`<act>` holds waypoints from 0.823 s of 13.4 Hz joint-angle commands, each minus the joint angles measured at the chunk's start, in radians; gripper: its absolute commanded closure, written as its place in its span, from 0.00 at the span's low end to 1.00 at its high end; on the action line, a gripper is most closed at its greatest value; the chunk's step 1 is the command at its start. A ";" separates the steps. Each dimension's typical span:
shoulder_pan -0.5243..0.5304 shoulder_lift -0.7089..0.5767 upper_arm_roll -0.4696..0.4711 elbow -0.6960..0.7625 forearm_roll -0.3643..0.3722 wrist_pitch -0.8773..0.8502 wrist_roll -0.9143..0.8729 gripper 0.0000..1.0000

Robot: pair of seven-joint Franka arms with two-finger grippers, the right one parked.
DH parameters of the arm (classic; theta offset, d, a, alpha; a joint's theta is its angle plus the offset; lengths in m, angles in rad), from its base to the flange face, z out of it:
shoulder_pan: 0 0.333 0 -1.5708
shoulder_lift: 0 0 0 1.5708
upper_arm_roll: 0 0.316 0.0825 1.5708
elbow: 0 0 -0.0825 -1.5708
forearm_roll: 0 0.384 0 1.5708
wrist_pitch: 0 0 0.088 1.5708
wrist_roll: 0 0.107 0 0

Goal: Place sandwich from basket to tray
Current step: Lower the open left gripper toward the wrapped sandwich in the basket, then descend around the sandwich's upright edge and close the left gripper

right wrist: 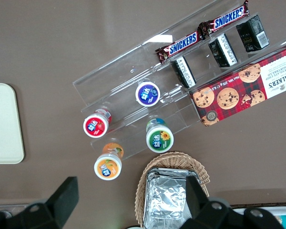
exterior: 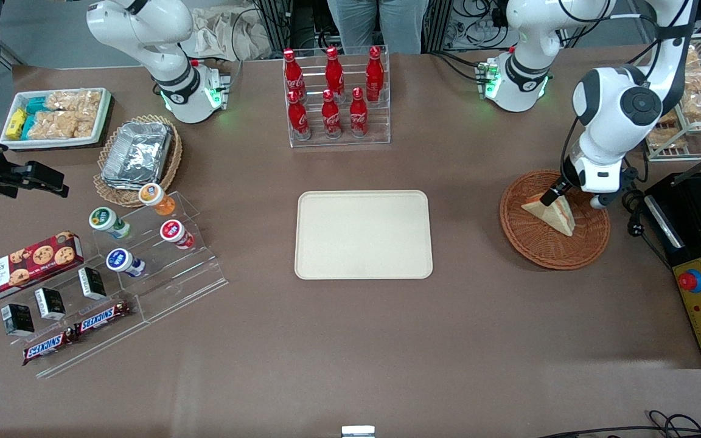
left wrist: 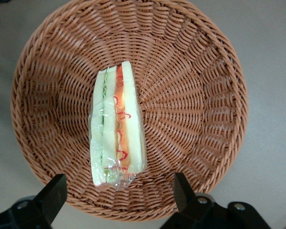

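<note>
The gripper point(left wrist: 118, 193) hovers wide open just above the basket point(exterior: 588, 248), jaws straddling the sandwich point(left wrist: 117, 127) lying inside; it should descend centred, close across the bread faces gently, then lift toward the tray point(exterior: 363, 235)

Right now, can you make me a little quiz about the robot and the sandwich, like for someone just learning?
1. True or false: the sandwich already lies on the tray.
2. Where does the gripper hang? A) above the basket B) above the cola bottles C) above the cookie box
3. Fill in: the gripper's fingers are ____.

Key: 1 false, it lies in the basket; 2 A; 3 open, one finger on each side of the sandwich's end.
</note>
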 commanded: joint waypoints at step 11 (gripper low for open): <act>0.027 0.042 -0.002 -0.033 0.022 0.086 -0.027 0.00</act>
